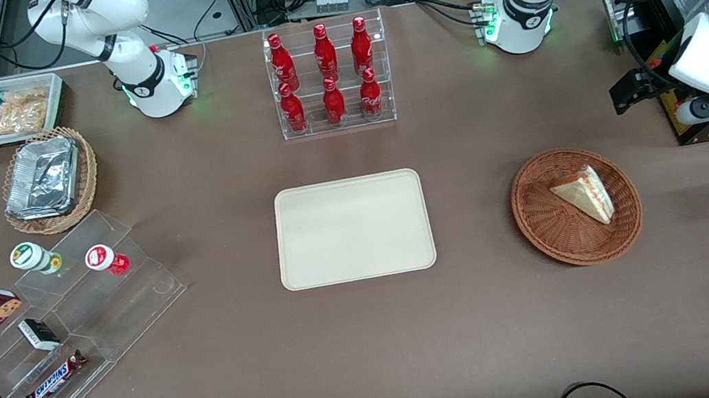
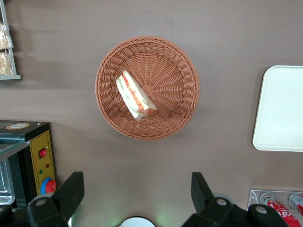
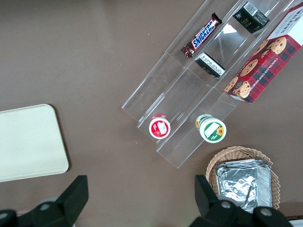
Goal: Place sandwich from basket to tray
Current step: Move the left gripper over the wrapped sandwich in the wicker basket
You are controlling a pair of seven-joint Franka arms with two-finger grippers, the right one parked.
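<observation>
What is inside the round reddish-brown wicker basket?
The round reddish-brown wicker basket holds one triangular white-bread sandwich; the weave beneath it is covered. The left arm's gripper hangs above the table, jaws open.

Sandwich in the basket, tray bare, my gripper high above.

I see the triangular sandwich point(image 1: 584, 194) lying on its side in the round reddish-brown wicker basket point(image 1: 540, 214), its orange-red and green filling edge showing. The cream rectangular tray point(image 1: 353, 228) sits flat at mid-table, well apart from the basket, toward the parked arm's end. My gripper point(image 2: 135, 196) hangs above the table beside the basket, fingers spread wide.
</observation>
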